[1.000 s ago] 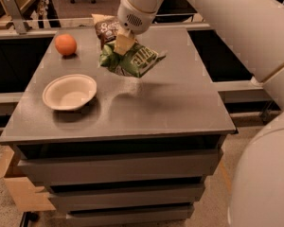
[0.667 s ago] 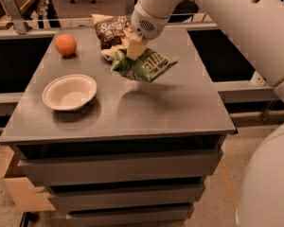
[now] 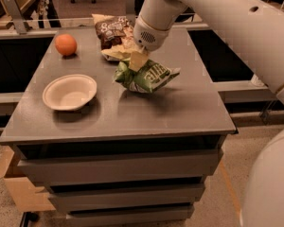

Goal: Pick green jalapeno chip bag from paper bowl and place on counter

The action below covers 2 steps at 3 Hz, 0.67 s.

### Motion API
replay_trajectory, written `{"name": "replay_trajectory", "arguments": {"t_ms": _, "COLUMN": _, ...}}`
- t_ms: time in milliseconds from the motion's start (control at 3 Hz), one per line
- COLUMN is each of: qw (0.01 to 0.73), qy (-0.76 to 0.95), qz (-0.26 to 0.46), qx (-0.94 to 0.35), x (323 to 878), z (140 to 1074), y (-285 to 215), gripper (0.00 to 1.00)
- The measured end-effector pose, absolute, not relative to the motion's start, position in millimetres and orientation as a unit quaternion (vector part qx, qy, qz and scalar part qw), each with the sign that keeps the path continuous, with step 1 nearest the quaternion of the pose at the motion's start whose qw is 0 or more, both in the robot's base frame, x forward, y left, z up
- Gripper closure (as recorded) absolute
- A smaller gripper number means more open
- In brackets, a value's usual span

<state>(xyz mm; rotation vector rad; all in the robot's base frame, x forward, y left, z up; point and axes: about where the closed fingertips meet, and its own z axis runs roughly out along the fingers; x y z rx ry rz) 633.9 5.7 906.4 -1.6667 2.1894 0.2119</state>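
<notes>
The paper bowl is seen on the counter. Right of the bowl, the green jalapeno chip bag is clasped at its top by the gripper, low over the counter; contact cannot be told. Beyond the bowl, a brown chip bag and an orange are set.

I see the grey worktop carrying: paper bowl, front left; orange, rear left; brown chip bag, rear centre. The hand grips the green jalapeno chip bag at centre; worktop contact unclear.
</notes>
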Motion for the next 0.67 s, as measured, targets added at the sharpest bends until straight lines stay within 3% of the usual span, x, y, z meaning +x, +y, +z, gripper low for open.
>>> {"name": "replay_trajectory", "arguments": {"t_ms": 667, "qw": 0.189, "qy": 0.778, "qz": 0.077, "qx": -0.594, "x": 634.5, "z": 903.0, "y": 8.4, "gripper": 0.35}}
